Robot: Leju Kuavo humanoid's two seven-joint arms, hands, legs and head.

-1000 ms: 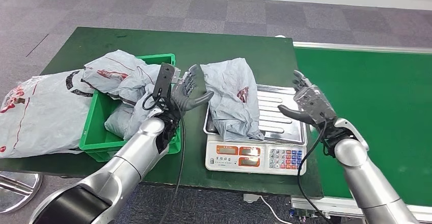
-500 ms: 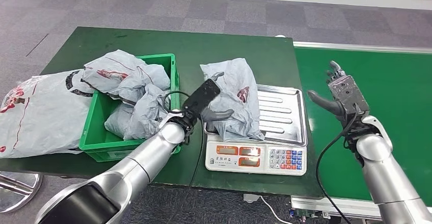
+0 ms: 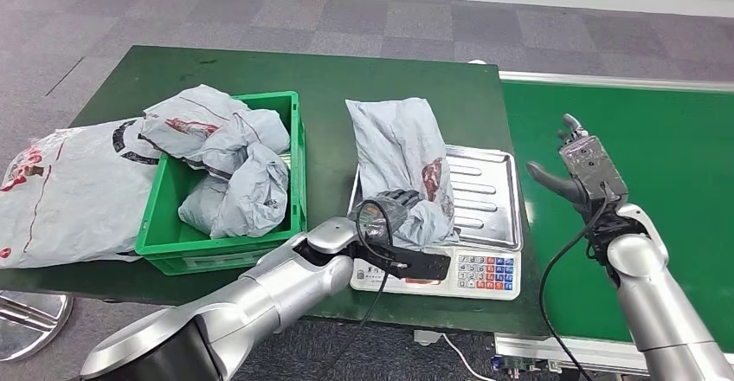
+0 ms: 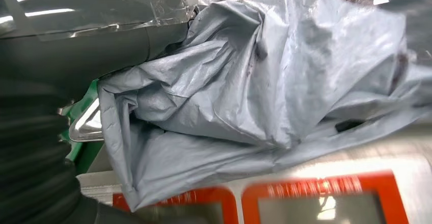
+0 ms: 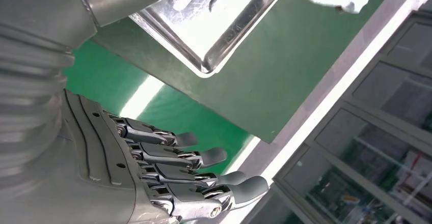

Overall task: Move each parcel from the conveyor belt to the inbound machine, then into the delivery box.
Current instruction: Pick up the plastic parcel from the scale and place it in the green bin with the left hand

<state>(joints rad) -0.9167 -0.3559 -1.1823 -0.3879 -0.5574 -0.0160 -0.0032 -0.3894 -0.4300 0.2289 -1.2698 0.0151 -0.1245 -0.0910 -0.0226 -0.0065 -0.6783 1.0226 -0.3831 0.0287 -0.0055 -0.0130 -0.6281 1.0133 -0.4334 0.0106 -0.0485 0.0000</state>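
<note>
Crinkled grey plastic parcel [image 3: 404, 158] on the steel scale tray [image 3: 485, 195], gripped by left hand [image 3: 391, 210]; right hand [image 3: 578, 163] spread.

A crumpled grey plastic parcel [image 3: 403, 166] with dark red print is laid on the steel pan of the inbound machine [image 3: 483, 192], its far end overhanging onto the counter. Several similar grey parcels are piled in the green delivery box [image 3: 164, 216]. The green conveyor belt [image 3: 666, 147] is seen at the right.

Left hand [image 3: 391, 212] curls palm-down with its arm reaching across, while right hand [image 3: 582, 166] is raised, fingers spread.
</note>
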